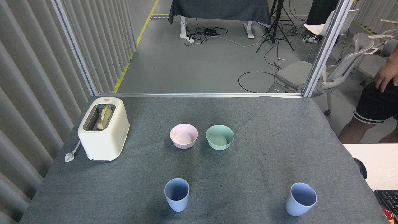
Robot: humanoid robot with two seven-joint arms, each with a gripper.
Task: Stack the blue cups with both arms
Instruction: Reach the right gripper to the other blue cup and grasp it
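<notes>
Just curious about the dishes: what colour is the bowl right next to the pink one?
Mint green; the bowl shows best in the head view, the only one here.

Premises: a robotics lab or test cell, not a home. A bench (pixel 279 130) under grey cloth stands inside an aluminium frame (pixel 326 49) with slatted wall panels (pixel 34 77). Beyond: grey floor with yellow marking tape (pixel 146 21), loose cables (pixel 214 34), a tripod (pixel 276 25), office chairs (pixel 311 71), keyboard (pixel 387 199) at near right.
</notes>
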